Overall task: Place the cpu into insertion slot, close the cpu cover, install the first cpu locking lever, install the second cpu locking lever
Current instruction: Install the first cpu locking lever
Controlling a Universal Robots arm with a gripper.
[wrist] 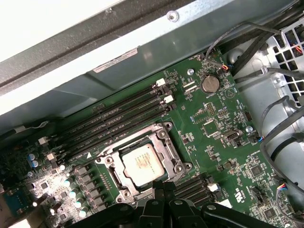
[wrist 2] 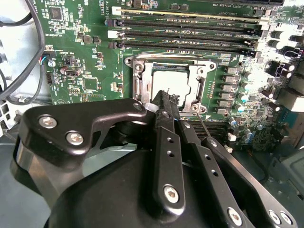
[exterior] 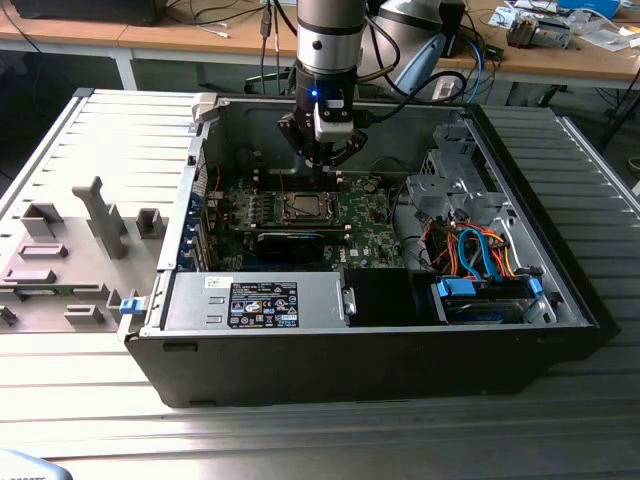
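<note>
1. On the exterior view's left, a grey fixture tray (exterior: 70,250) with upright blocks lies on the slatted metal worktop (exterior: 560,420), just beside the open computer case (exterior: 200,270).
2. The case lies on its side with its interior facing up. A green board (exterior: 365,235) covers its floor, a silvery power unit (exterior: 255,300) sits along the near wall, and a drive bay with orange and blue cables (exterior: 470,255) fills the exterior view's right.
3. The arm (exterior: 328,40) comes straight down from above into the case, its wrist vertical, over the far middle of the board.
4. The end effector (exterior: 328,165) hangs tip-down just above the board, at the far right corner of the socket as the exterior view shows it.
5. In the second wrist view, its black fingers (wrist 2: 166,142) lie close together, tips at the near rim of the cover; the gap between them looks nearly closed, and I cannot tell whether anything is pinched there. A thin metal lever (wrist 2: 202,124) runs beside the fingers.
6. The cpu (wrist: 142,164) lies flat in the insertion slot (wrist: 115,179), silvery top face up, seen in both wrist views.
7. The cpu cover (wrist: 167,147) lies down around the chip, its window framing the metal face.
8. Rows of dark memory slots (wrist: 114,121) run just beside the socket, and a round coin cell (wrist: 209,84) sits well apart from it.
</note>
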